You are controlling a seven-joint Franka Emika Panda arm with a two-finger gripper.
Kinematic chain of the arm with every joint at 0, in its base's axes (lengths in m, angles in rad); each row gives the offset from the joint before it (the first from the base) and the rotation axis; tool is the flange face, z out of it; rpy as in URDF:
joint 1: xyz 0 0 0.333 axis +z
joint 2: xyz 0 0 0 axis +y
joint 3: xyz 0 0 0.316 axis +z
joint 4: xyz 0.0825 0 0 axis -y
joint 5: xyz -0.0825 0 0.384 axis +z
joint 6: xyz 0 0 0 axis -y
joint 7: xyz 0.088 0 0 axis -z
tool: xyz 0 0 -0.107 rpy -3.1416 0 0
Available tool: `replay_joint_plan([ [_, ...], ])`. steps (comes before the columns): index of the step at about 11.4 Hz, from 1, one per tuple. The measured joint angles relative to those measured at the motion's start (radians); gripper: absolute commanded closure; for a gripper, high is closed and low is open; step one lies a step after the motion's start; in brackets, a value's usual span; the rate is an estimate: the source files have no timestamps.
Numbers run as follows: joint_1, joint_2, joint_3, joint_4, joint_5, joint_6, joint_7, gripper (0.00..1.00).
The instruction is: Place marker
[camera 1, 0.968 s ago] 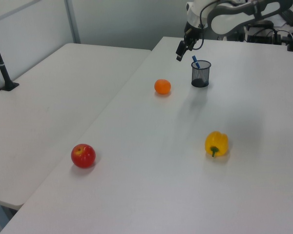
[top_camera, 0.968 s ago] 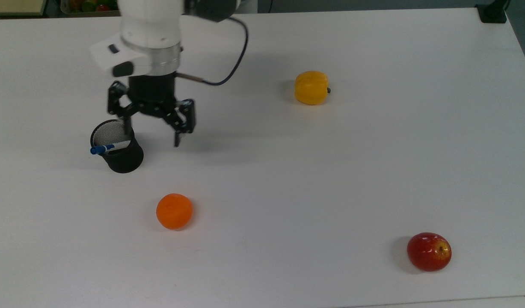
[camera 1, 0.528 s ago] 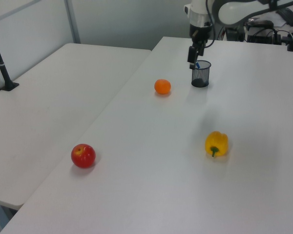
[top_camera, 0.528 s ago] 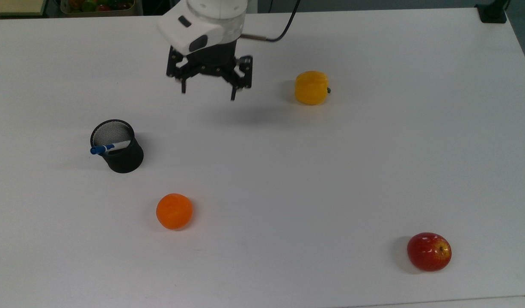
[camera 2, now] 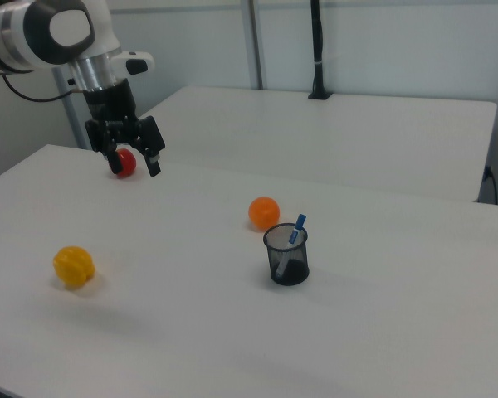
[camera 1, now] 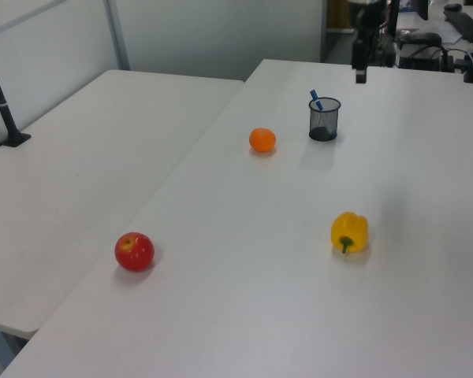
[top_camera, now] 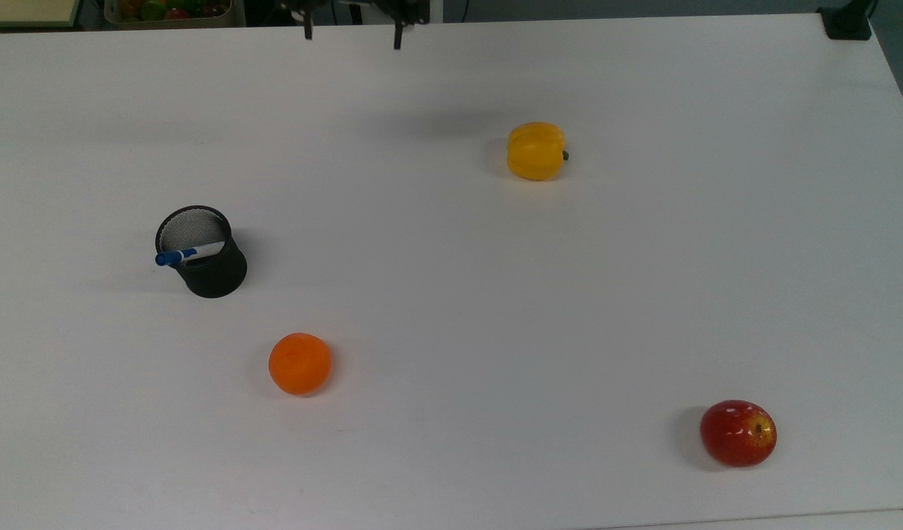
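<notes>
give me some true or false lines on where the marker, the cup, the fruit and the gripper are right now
1. The marker stands in the black mesh cup. True.
2. The gripper holds the marker. False: its fingers are open and empty, up off the table.
3. The orange lies inside the cup. False: it sits on the table beside it.
4. The yellow pepper and red apple lie apart. True.

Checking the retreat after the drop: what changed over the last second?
The hand, open and empty, moved from beside the black mesh cup up and away to the top view's upper edge. The marker stayed in the cup; orange, yellow pepper and apple stayed put.
</notes>
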Motion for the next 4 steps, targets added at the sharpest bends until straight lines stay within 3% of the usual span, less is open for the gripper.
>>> replay_joint_plan([
  [4,-0.023,-0.044,0.000,-0.034,0.014,0.000,-0.005,0.00],
])
